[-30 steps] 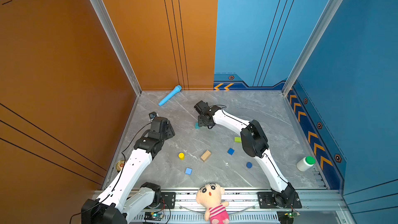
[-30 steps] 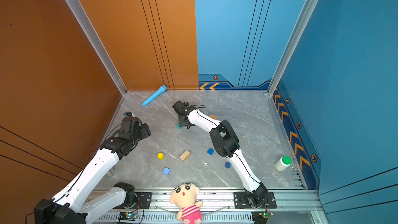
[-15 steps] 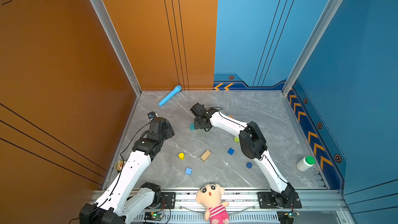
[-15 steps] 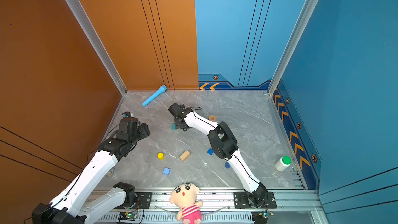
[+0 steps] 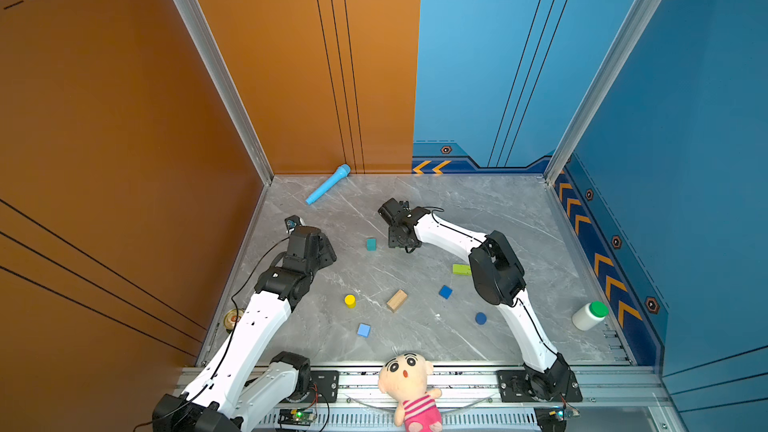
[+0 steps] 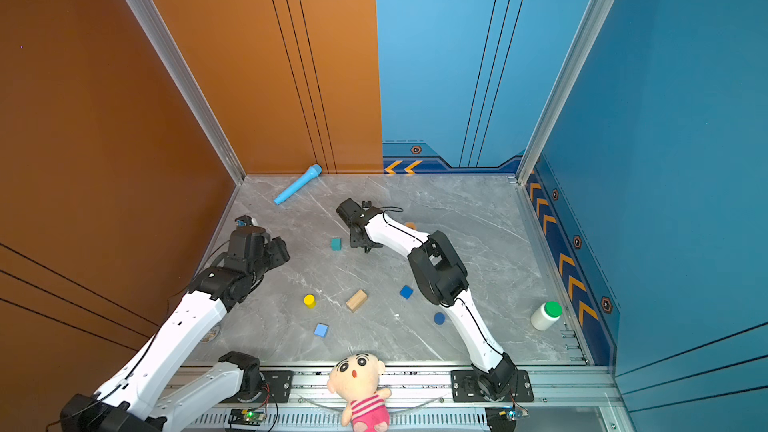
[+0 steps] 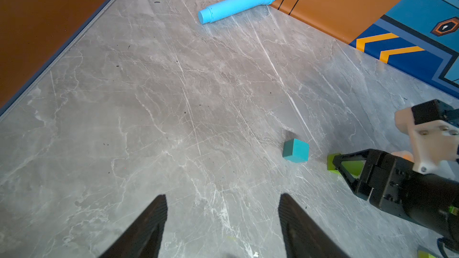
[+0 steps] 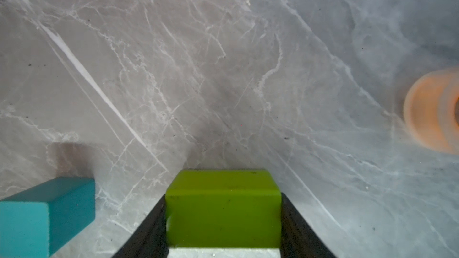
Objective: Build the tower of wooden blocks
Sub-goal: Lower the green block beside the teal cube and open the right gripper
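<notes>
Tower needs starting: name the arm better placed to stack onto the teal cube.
Right. The right gripper holds a lime green brick beside the teal cube; the left gripper is open and empty.

clear: floor (image 7: 173, 100) ahead of left tool (image 7: 222, 196); obstacle: teal cube (image 7: 295, 150) beyond

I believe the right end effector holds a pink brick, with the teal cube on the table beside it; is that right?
The brick in the right end effector is lime green, not pink; the right wrist view shows it. The teal cube is on the table beside it.
</notes>
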Available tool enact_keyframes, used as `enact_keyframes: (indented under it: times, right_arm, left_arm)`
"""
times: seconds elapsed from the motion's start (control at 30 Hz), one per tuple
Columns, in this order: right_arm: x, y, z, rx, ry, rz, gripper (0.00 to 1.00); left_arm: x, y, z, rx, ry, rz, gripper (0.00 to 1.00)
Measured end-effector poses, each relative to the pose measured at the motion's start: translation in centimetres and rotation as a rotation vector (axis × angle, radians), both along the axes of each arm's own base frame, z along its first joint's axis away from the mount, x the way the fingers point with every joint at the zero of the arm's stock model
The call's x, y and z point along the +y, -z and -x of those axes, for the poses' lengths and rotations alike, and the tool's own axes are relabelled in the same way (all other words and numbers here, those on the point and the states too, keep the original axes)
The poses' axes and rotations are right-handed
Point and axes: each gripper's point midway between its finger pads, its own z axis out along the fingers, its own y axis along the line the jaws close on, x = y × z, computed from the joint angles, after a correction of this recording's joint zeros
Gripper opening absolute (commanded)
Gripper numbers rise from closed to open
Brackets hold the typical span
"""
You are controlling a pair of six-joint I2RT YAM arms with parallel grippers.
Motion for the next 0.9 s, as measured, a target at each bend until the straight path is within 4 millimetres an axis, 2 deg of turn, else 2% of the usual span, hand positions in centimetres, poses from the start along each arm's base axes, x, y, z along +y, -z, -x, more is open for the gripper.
enact_keyframes:
  times: [0.2,0.37,0.57,0.7,0.9]
  right_arm:
    - [0.0,0.0,0.0,0.000,0.000,0.000,0.54]
    - [0.0,0.0,0.0,0.000,0.003,-0.002,0.69]
    - [-1.0,1.4,1.2,0.047,0.015,0.033,0.81]
    - [-1.0,1.4,1.2,0.049,0.019,0.032,0.83]
    - [-0.9,1.4,1.2,0.051,0.018,0.026,0.80]
  left_arm:
    - [0.0,-0.1,0.0,-0.003,0.000,0.001,0.73]
    - [0.0,-0.1,0.0,-0.004,0.000,0.001,0.73]
    - [0.0,-0.1,0.0,-0.005,0.000,0.001,0.73]
    - [0.0,-0.1,0.0,-0.005,0.000,0.001,0.73]
    - [0.0,-0.3,0.1,-0.010,0.001,0.000,0.73]
